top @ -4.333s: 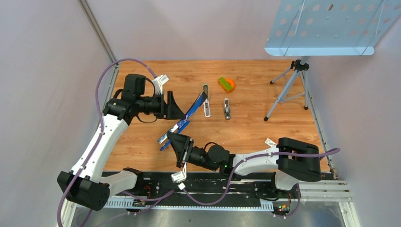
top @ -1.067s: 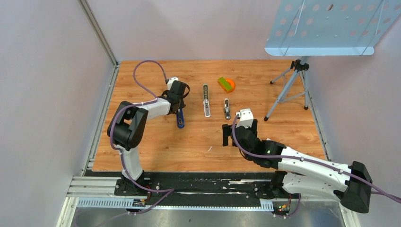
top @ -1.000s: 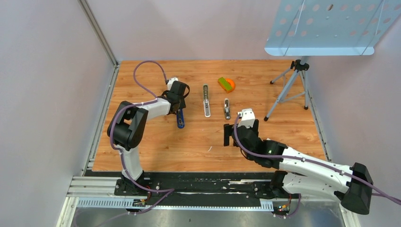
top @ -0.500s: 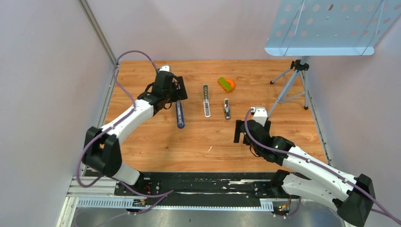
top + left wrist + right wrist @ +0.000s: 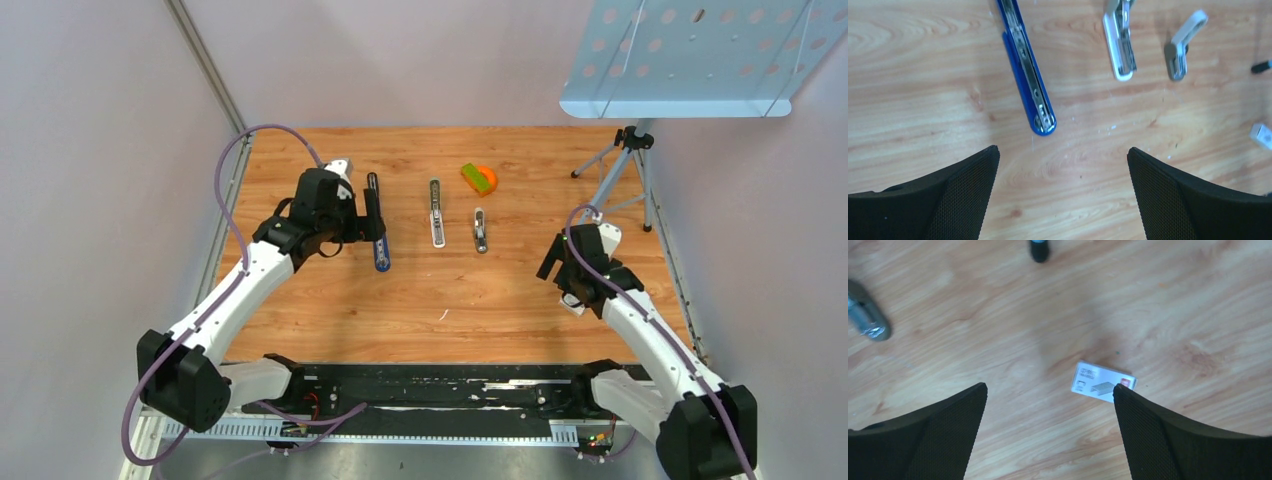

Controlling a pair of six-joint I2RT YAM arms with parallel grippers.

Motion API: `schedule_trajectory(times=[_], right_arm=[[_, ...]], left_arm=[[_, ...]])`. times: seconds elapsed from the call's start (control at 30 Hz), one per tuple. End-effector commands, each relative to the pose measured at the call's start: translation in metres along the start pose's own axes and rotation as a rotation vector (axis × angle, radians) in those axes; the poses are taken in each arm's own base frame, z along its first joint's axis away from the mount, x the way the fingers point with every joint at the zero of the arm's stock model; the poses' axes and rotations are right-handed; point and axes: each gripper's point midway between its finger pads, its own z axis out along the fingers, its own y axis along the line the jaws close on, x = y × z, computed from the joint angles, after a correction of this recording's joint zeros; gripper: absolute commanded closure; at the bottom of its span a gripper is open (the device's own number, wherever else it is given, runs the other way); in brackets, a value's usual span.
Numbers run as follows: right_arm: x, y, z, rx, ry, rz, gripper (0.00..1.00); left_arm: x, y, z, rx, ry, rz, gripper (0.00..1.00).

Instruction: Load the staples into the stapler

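Observation:
The blue stapler (image 5: 379,246) lies flat on the wooden table, its metal channel (image 5: 1027,67) facing up. My left gripper (image 5: 367,212) hovers just left of and above it. Its jaws (image 5: 1062,152) are open and empty, and the stapler's rounded end sits just beyond them. My right gripper (image 5: 558,275) is open and empty at the right of the table (image 5: 1049,387). It hangs over a small white box of staples printed with a staple picture, whose right end slips behind the right finger. The box of staples is in view in all three views.
A white stapler (image 5: 436,213) and a small grey stapler (image 5: 480,231) lie right of the blue one, also seen as white stapler (image 5: 1120,45) and grey stapler (image 5: 1180,50). A green-and-orange object (image 5: 479,178) sits behind them. A tripod (image 5: 608,190) carrying a blue perforated tray (image 5: 690,60) stands back right.
My left gripper opened, let go of the blue stapler and drew back up and left. My right arm swung to the right, over the white box.

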Motion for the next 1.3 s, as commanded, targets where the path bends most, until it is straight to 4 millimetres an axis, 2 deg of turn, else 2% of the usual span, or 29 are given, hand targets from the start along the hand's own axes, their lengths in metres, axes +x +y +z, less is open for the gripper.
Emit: schedule_trajectory(times=[0.0, 0.07, 0.23, 0.4, 0.83, 1.0, 1.27], right_arm=[[0.038, -0.031, 0.015, 0.074, 0.191, 0.146, 0.0], [0.039, -0.045, 0.021, 0.129, 0.2, 0.148, 0.0], [0.036, -0.069, 0.026, 0.233, 0.187, 0.173, 0.0], [0.037, -0.075, 0.028, 0.252, 0.183, 0.199, 0.0], [0.053, -0.07, 0.04, 0.216, 0.23, 0.202, 0.04], [0.05, -0.067, 0.043, 0.186, 0.224, 0.169, 0.08], [0.059, -0.061, 0.048, 0.162, 0.294, 0.132, 0.14]], left_arm=[[0.04, 0.0, -0.004, 0.064, 0.143, 0.036, 0.0], [0.047, 0.002, -0.004, 0.069, 0.171, 0.044, 0.0], [0.045, -0.015, -0.015, 0.173, 0.194, 0.088, 0.0], [0.042, 0.001, -0.021, 0.089, 0.158, 0.127, 0.0], [0.045, -0.002, -0.017, 0.121, 0.172, 0.114, 0.0], [0.045, -0.001, -0.016, 0.125, 0.174, 0.105, 0.02], [0.044, 0.001, -0.016, 0.137, 0.17, 0.084, 0.04]])
